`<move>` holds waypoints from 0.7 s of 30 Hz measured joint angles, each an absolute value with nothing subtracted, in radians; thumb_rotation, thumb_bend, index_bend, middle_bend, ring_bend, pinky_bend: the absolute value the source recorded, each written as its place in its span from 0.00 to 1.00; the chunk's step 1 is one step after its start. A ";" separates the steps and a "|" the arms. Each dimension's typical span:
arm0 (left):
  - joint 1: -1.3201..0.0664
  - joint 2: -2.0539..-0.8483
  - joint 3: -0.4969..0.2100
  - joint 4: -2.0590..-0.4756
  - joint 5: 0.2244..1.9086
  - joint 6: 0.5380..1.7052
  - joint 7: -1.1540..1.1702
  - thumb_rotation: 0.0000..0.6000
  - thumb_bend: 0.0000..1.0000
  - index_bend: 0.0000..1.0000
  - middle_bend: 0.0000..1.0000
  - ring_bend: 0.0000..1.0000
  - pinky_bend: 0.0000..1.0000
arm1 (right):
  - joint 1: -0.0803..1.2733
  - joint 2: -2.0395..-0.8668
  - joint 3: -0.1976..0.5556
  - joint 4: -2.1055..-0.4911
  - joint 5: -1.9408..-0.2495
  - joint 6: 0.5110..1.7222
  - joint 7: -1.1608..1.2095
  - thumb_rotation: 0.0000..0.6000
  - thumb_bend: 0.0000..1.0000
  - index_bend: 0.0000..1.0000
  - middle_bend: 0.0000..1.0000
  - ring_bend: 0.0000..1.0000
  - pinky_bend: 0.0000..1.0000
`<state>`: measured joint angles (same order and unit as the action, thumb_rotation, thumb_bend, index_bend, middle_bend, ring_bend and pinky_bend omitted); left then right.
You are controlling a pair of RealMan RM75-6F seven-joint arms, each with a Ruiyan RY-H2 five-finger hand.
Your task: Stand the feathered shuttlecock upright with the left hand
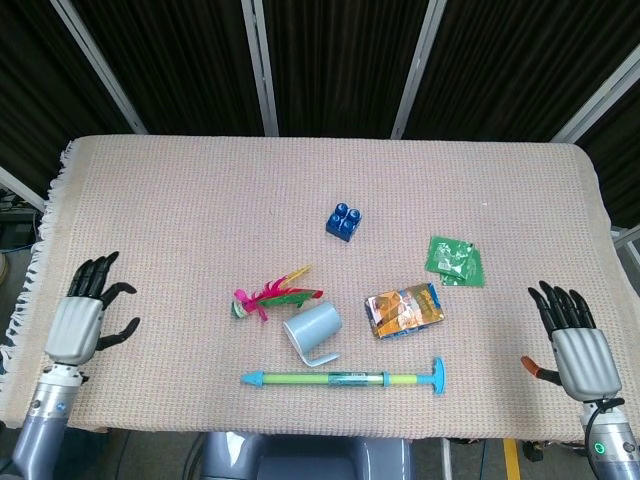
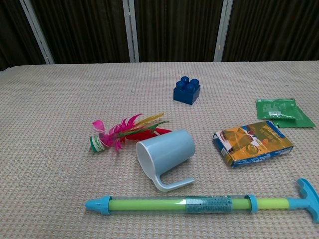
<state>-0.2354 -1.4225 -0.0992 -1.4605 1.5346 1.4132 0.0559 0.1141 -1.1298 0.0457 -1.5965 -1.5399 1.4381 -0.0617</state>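
The feathered shuttlecock (image 1: 270, 296) (image 2: 124, 131) lies on its side on the beige cloth, its round base pointing left and its pink, yellow, green and red feathers pointing right against a pale blue cup. My left hand (image 1: 84, 312) hovers open over the table's left edge, well left of the shuttlecock, fingers spread. My right hand (image 1: 572, 337) is open at the far right edge, away from everything. Neither hand shows in the chest view.
A pale blue cup (image 1: 313, 329) lies on its side touching the feathers. A green and blue tube toy (image 1: 345, 379) lies along the front. A blue brick (image 1: 343, 221), an orange packet (image 1: 403, 309) and a green packet (image 1: 456, 260) sit to the right.
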 measured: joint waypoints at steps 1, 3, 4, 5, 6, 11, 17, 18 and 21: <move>-0.248 -1.447 -0.104 -1.456 1.534 1.403 0.072 1.00 0.27 0.41 0.00 0.00 0.00 | 0.116 -1.126 0.046 -1.595 -1.540 1.436 -0.048 1.00 0.10 0.00 0.00 0.00 0.00; -0.281 -1.513 -0.116 -1.443 1.532 1.381 0.104 1.00 0.27 0.42 0.00 0.00 0.00 | 0.121 -1.117 0.048 -1.592 -1.541 1.429 -0.014 1.00 0.10 0.00 0.00 0.00 0.00; -0.295 -1.542 -0.122 -1.434 1.531 1.372 0.116 1.00 0.27 0.42 0.00 0.00 0.00 | 0.123 -1.113 0.048 -1.589 -1.542 1.427 0.001 1.00 0.10 0.00 0.00 0.00 0.00; -0.310 -1.572 -0.128 -1.423 1.529 1.363 0.130 1.00 0.26 0.42 0.00 0.00 0.00 | 0.125 -1.109 0.049 -1.585 -1.542 1.424 0.021 1.00 0.10 0.00 0.00 0.00 0.00; -0.329 -1.612 -0.136 -1.404 1.525 1.350 0.149 1.00 0.26 0.42 0.00 0.00 0.00 | 0.127 -1.105 0.049 -1.582 -1.543 1.422 0.036 1.00 0.10 0.00 0.00 0.00 0.00; -0.398 -1.754 -0.163 -1.313 1.491 1.290 0.218 1.00 0.24 0.43 0.00 0.00 0.00 | 0.133 -1.088 0.053 -1.562 -1.545 1.419 0.110 1.00 0.10 0.00 0.00 0.00 0.00; -0.465 -1.893 -0.181 -1.175 1.460 1.235 0.242 1.00 0.23 0.43 0.00 0.00 0.00 | 0.141 -1.076 0.054 -1.551 -1.543 1.406 0.147 1.00 0.10 0.00 0.00 0.00 0.00; -0.475 -1.911 -0.182 -1.157 1.457 1.228 0.238 1.00 0.22 0.43 0.00 0.00 0.00 | 0.142 -1.076 0.051 -1.550 -1.545 1.405 0.147 1.00 0.10 0.00 0.00 0.00 0.00; -0.500 -1.956 -0.183 -1.112 1.454 1.215 0.213 1.00 0.22 0.42 0.00 0.00 0.00 | 0.144 -1.077 0.050 -1.549 -1.546 1.402 0.144 1.00 0.11 0.00 0.00 0.00 0.00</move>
<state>-0.4999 -1.9562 -0.1832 -1.1117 1.4537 1.2145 0.2128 0.1439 -1.0767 0.0503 -1.5493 -1.5461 1.4016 0.1444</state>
